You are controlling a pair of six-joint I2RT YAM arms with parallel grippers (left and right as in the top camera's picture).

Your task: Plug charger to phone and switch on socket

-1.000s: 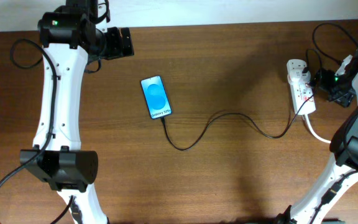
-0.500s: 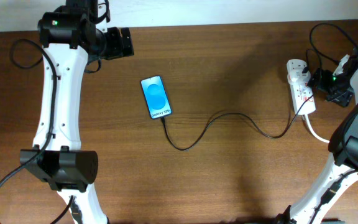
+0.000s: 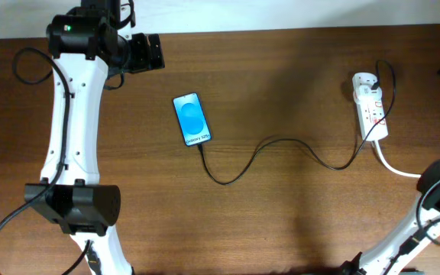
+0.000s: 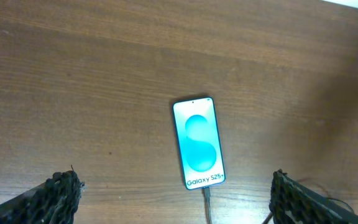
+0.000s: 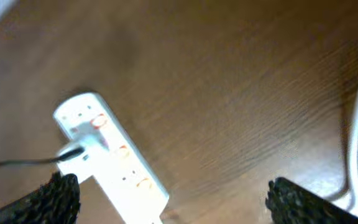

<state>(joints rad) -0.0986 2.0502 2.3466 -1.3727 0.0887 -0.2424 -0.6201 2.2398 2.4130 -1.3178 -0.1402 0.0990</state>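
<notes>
Charger (image 3: 281, 142) looks plugged into phone (image 3: 192, 119), lying left of centre on table (image 3: 296, 221); far end in socket (image 3: 370, 107) at right. Switch state I can't tell. Left gripper (image 4: 174, 193) and right gripper (image 5: 176, 196) both spread, empty.

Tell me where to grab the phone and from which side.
Grip the phone across its two long edges, about mid-length, coming straight down from above. It lies flat with the screen up, so only its narrow width suits a two-finger hold. Stay off the end by the Galaxy text, where the charger is plugged in.
</notes>
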